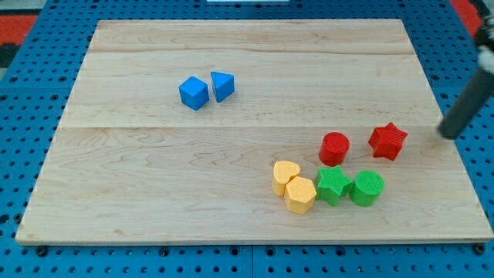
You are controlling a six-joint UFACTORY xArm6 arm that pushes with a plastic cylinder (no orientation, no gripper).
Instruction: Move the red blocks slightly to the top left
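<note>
A red cylinder point(334, 148) and a red star point(387, 140) sit side by side on the wooden board point(231, 193), in the view's lower right. My tip point(447, 135) is at the board's right edge, to the right of the red star and apart from it. The dark rod slants up to the view's right edge.
A blue cube point(194, 93) and a blue triangular block point(222, 86) sit at the upper middle. Just below the red blocks lie a yellow heart point(285, 176), a yellow hexagon point(300, 194), a green star point(333, 184) and a green cylinder point(367, 188).
</note>
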